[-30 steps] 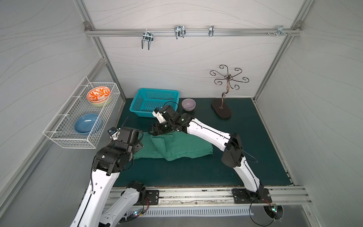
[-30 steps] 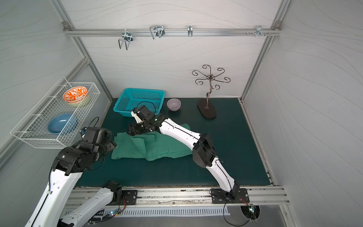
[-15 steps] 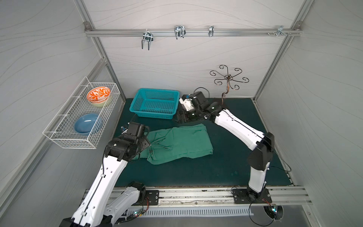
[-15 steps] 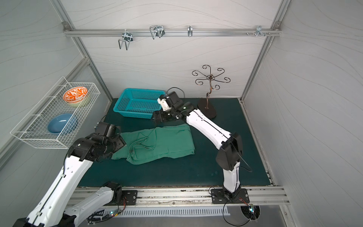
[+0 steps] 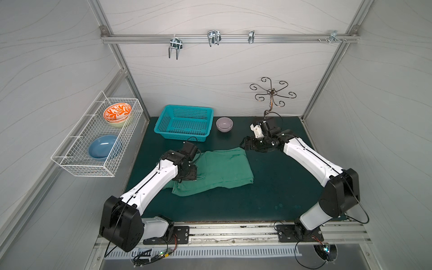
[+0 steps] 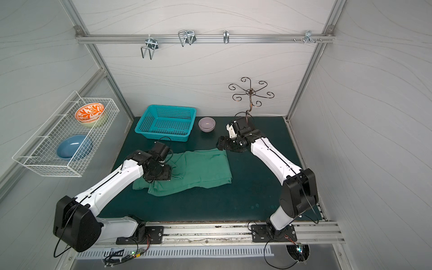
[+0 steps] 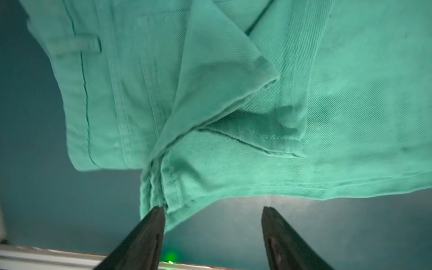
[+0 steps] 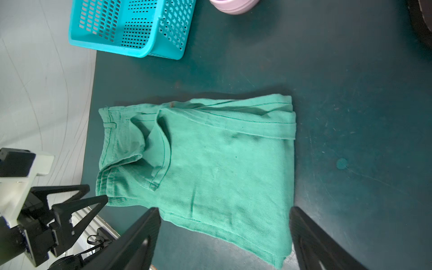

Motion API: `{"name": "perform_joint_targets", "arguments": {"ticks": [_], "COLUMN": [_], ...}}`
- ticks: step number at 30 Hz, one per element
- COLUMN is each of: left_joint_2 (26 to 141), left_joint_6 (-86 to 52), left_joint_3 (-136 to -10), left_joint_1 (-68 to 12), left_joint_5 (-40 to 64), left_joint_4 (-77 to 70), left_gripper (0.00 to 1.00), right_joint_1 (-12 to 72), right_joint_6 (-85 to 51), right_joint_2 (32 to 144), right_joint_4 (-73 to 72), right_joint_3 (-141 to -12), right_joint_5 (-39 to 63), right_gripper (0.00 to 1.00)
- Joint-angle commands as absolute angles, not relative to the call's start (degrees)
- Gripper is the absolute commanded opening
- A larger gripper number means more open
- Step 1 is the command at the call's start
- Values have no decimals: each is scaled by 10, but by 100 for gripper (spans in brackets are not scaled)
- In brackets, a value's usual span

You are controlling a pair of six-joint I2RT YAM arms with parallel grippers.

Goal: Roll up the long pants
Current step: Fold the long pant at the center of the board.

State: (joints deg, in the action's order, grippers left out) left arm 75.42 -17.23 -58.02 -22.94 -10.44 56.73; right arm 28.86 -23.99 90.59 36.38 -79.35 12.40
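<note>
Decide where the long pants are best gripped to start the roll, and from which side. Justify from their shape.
Probably the waistband end, where stacked layers form a thick edge on the mat. Approach from the robot's left, where the open left end effector sits beside that corner, so the long pants roll toward their folded end.

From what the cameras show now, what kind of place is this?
Probably a robot test booth: white panel walls on an aluminium frame, left arm and right arm bolted to a front rail, household props like the turquoise basket.
</note>
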Motion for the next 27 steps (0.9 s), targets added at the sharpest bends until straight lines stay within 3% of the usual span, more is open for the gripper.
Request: {"name": "perform_joint_targets", "arguments": {"ticks": [1, 3, 4, 12, 15, 23, 27], "left_joint_2": [765, 765, 767, 821, 844, 925, 938], "left_joint_6": [-21, 44, 75, 180, 203, 210, 213], "left_joint_3": [-592, -580, -574, -579, -573, -600, -601], "left_joint_1": [-232, -232, -231, -232, -232, -231, -231], "left_joint_5": [-162, -174, -179, -86, -121, -167, -179], "left_joint_4": [532, 522, 516, 520, 508, 477, 469], "left_gripper": [77, 85, 98, 100, 99, 72, 50], "right_joint_1": [280, 277, 275, 253, 244, 226, 213], "right_joint_6": [-238, -235, -234, -228, -225, -222, -222], "right_joint_2": [878, 872, 869, 865, 867, 865, 862], "right_joint_4": [355, 359, 359, 365, 367, 370, 371], "right_joint_3": [-788, -783, -777, -770, -773, -774, -774], "right_joint_5": [125, 124, 123, 131, 135, 138, 140], "right_gripper": [89, 89, 89, 89, 89, 89, 89]}}
